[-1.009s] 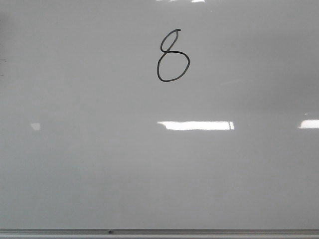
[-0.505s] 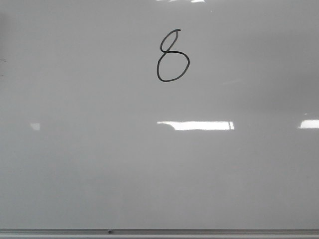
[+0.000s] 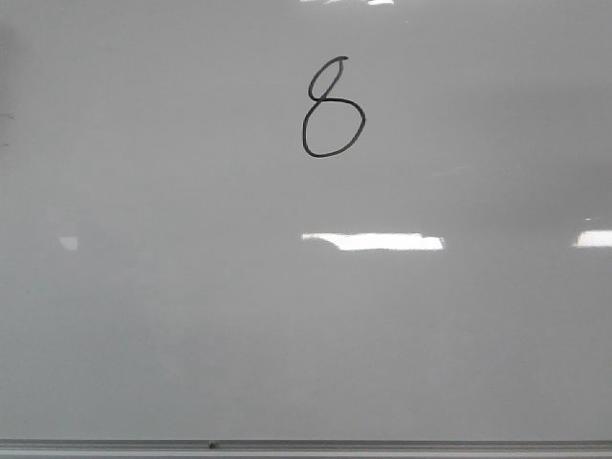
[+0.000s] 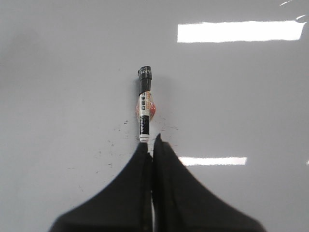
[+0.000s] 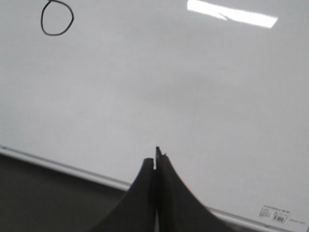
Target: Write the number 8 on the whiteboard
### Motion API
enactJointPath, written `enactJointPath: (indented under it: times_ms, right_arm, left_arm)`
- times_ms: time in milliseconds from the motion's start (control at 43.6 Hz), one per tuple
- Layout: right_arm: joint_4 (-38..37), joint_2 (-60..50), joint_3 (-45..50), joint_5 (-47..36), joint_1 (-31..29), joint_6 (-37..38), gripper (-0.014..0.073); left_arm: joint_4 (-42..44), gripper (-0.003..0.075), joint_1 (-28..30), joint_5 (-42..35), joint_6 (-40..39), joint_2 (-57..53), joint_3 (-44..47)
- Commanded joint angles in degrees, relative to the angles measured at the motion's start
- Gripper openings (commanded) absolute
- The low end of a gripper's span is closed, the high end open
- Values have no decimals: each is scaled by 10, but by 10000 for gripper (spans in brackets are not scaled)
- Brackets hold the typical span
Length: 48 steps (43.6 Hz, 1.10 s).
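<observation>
The number 8 [image 3: 323, 99], a thin black marker figure, stands high on the whiteboard [image 3: 191, 316] in the front view. Neither gripper shows in that view. In the left wrist view my left gripper [image 4: 150, 142] is shut on a black marker [image 4: 144, 104] with a white label band. The marker points away from the fingers over the whiteboard [image 4: 58, 72]. In the right wrist view my right gripper [image 5: 154, 157] is shut and empty over the whiteboard [image 5: 169, 87], near its edge. The lower loop of the 8 [image 5: 57, 35] shows far from it.
A thin grey metal edge strip [image 3: 382, 445] runs along the board's near side and also shows in the right wrist view [image 5: 63, 166], with a dark surface [image 5: 38, 203] beyond it. Small black flecks [image 4: 116, 145] dot the board near the marker. A small label [image 5: 276, 213] sits at the board's corner.
</observation>
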Motion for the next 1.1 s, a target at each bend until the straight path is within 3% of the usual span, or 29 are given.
enactJointPath:
  times_ms: [0, 138, 344, 596, 1078]
  right_arm:
    - [1, -46, 53, -137, -36, -15, -106]
    - [1, -116, 162, -258, -75, -15, -106]
    - [1, -198, 287, -357, -101, -15, -106]
    - [1, -212, 378, -484, -134, -6, -106]
    - [16, -213, 377, -502, -129, 9, -106]
  left_arm:
    - [-4, -21, -1, -50, -5, -8, 8]
    - [-4, -21, -1, -50, -5, -8, 8]
    - [-4, -21, -1, -50, -5, -8, 8]
    - [-4, -21, -1, -50, -5, -8, 8]
    - [-4, -21, -1, -50, -5, -8, 8]
